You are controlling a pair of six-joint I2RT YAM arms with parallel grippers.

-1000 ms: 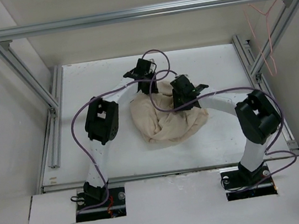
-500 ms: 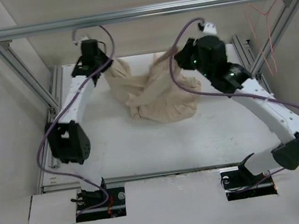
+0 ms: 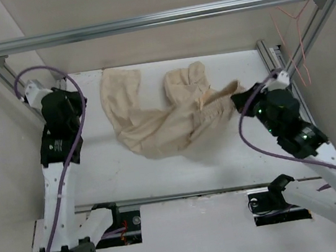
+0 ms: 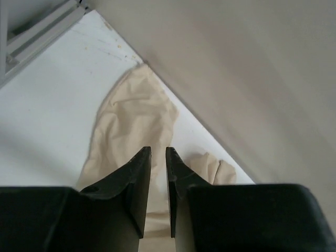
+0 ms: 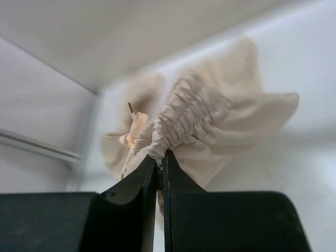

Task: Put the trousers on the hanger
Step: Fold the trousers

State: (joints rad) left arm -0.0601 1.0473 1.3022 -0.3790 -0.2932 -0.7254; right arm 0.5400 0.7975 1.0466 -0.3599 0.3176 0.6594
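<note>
Sprawling across the white table [image 3: 131, 178] up top, the wrinkled beige cotton trousers [image 3: 156, 134] are no longer bunched as they were a second ago. The thin pink wire hanger [image 3: 284, 17] dangles far right. Left wrist: left gripper [image 4: 158, 153] barely parted, empty, above cloth. Right wrist: right gripper [image 5: 160, 157] pinching the gathered waistband.

The top external camera hangs high over the near edge of the flat white table [image 3: 131, 175], looking steeply down across all of it to the pale back wall [image 3: 144, 45]. The left wrist camera peers past the black two-finger left gripper [image 4: 158, 152] towards the table's far corner. The right wrist camera looks past the black right gripper [image 5: 160, 156], very near the cloth. All three share the wrinkled beige cotton trousers [image 3: 156, 131].
</note>
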